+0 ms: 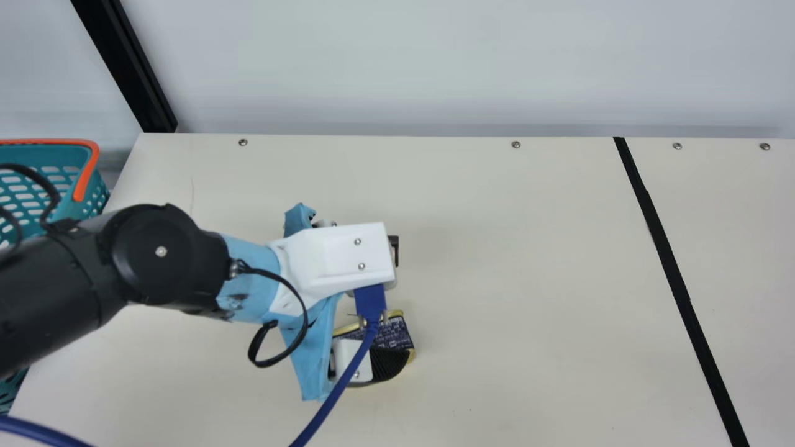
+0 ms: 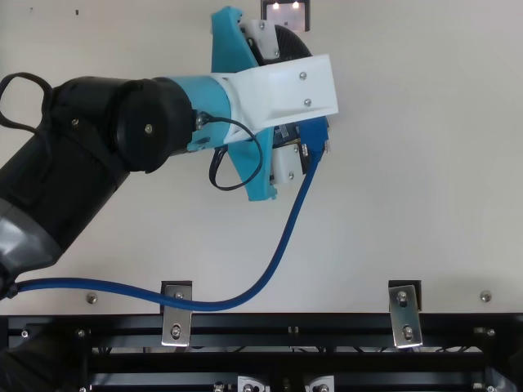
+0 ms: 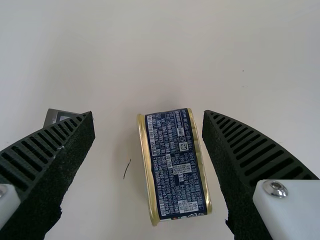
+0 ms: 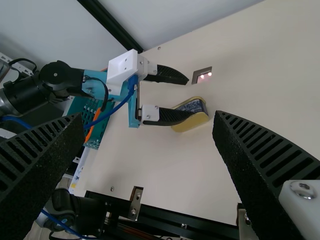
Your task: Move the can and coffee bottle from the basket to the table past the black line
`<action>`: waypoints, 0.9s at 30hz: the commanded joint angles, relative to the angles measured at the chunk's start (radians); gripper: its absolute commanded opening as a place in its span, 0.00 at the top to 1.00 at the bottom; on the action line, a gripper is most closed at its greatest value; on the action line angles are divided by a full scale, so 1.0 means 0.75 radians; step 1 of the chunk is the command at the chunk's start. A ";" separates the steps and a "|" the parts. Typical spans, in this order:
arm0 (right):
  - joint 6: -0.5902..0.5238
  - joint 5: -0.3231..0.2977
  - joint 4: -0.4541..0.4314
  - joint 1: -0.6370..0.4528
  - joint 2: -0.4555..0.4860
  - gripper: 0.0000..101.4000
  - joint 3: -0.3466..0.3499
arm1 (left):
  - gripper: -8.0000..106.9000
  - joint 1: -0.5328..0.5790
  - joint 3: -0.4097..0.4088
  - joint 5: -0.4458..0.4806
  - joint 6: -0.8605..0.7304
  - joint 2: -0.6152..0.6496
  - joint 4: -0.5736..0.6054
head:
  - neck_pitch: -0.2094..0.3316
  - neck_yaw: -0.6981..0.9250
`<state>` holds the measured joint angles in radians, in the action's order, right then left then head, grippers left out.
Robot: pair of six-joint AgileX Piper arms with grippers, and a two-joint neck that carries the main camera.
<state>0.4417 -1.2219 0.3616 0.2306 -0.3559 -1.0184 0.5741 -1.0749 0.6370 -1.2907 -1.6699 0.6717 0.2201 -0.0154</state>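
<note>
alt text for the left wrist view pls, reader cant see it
A gold-rimmed can with a dark blue printed label lies on its side on the cream table, seen between the open black ribbed fingers of the left gripper. A dark-edged patch shows beyond one finger.

Open gaps flanking the can [image 3: 176, 165]
</note>
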 commanded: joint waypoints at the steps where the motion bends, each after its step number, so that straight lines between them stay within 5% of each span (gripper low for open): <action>1: -0.011 0.003 0.011 -0.011 -0.001 0.00 0.004 | 0.15 0.016 -0.014 -0.003 0.043 0.006 -0.031 | 0.004 -0.010; 8: -0.012 0.075 -0.040 0.041 -0.074 0.00 0.031 | 0.15 0.024 0.014 -0.215 0.223 0.062 -0.242 | 0.004 -0.010; 18: 0.116 0.268 -0.295 0.345 -0.349 0.00 0.009 | 0.15 -0.052 0.108 -0.466 0.650 0.241 -0.687 | 0.004 -0.010; 24: 0.038 0.313 -0.267 0.340 -0.521 0.00 -0.039 | 0.15 -0.131 0.201 -0.544 0.893 0.389 -0.894 | 0.004 -0.010; 25: 0.004 0.323 -0.238 0.318 -0.547 0.00 -0.045 | 0.15 -0.113 0.176 -0.527 0.775 0.343 -0.796 | 0.004 -0.010; 27: 0.039 0.323 -0.262 0.346 -0.520 0.00 -0.045 | 0.15 -0.130 0.199 -0.542 0.852 0.385 -0.863 | 0.004 -0.010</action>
<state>0.4552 -0.9706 0.1789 0.4799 -0.7602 -1.0524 0.4767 -0.9255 0.2302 -0.6356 -1.3780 0.0108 0.2201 -0.0154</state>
